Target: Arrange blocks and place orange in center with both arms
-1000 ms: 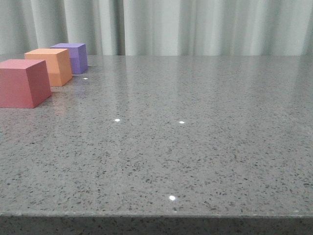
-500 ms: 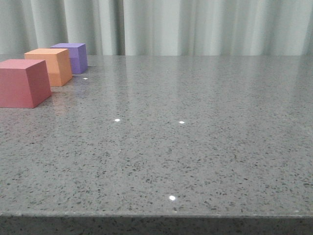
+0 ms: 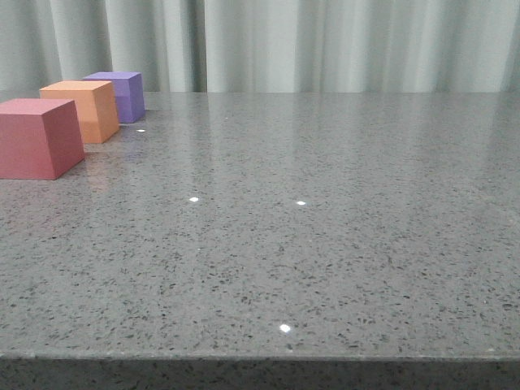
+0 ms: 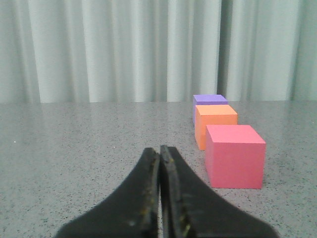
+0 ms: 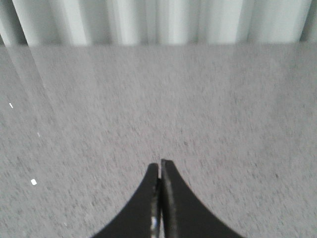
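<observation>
Three blocks stand in a row on the grey table (image 3: 341,244): red (image 4: 235,156) nearest the left gripper (image 4: 160,153), orange (image 4: 215,124) mid-row, purple (image 4: 210,100) farthest. Both grippers, right (image 5: 160,166) included, show jaws pressed together, empty. Arrangement appears complete; if so, only withdrawal remains.

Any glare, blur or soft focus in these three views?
Front view: sharp, small bright glints on the glossy table. Left wrist view: cubes crisp, the shut left gripper soft up close. Right wrist view: tabletop smeared and blurry, a pale sheen streak, right gripper dark.
</observation>
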`<move>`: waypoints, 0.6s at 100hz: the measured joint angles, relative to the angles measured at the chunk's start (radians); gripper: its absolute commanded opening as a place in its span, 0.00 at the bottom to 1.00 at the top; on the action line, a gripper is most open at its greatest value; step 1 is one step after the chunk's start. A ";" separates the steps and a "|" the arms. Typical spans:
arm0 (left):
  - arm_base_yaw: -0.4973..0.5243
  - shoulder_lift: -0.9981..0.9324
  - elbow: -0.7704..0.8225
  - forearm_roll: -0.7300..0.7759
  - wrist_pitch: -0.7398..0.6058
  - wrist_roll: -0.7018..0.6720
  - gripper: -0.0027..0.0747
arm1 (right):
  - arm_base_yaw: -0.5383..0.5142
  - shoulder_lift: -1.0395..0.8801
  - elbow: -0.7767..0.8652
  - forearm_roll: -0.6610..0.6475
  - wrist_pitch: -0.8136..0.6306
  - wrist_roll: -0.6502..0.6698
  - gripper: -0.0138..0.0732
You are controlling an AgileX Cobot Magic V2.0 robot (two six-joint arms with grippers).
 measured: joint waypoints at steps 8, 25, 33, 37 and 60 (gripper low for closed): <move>0.000 0.000 0.000 0.000 0.000 0.000 0.01 | 0.000 -0.045 0.038 0.022 -0.060 0.000 0.08; 0.000 0.000 0.000 0.000 0.000 0.000 0.01 | 0.000 -0.163 0.179 0.061 -0.214 0.000 0.08; 0.000 0.000 0.000 0.000 0.000 0.000 0.01 | 0.000 -0.218 0.260 0.065 -0.274 0.000 0.08; 0.000 0.000 0.000 0.000 0.000 0.000 0.01 | 0.000 -0.248 0.291 0.067 -0.291 0.000 0.08; 0.000 0.000 0.000 0.000 0.002 0.000 0.01 | 0.000 -0.400 0.465 0.069 -0.362 0.000 0.08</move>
